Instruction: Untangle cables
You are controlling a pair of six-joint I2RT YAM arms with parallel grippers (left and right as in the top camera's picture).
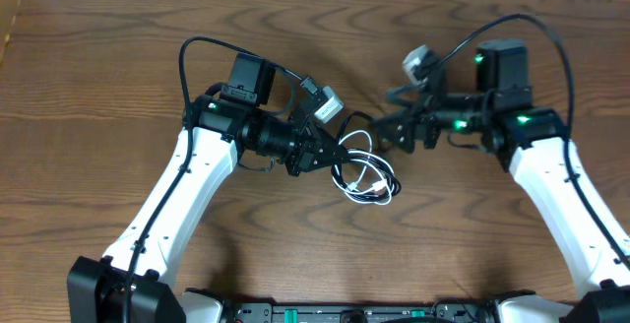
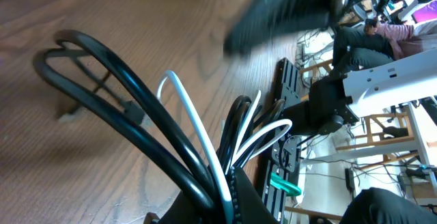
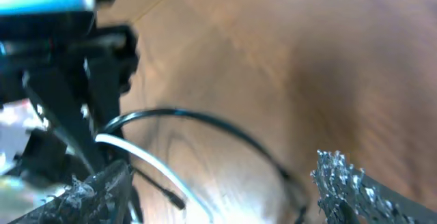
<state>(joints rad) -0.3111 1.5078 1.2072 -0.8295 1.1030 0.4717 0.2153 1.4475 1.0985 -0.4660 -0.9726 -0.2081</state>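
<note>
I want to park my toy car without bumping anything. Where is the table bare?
The table is bare near the front, between the left arm and right arm, and also in the far left corner by the back edge. The middle is crowded: the left hand and right hand meet there over the cables.

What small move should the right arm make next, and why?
Probably lower the open right gripper around the black cable loop and close on it: the left gripper pinches the tangled cables, and that loop, beside the white cable, sits between the right fingers.
</note>
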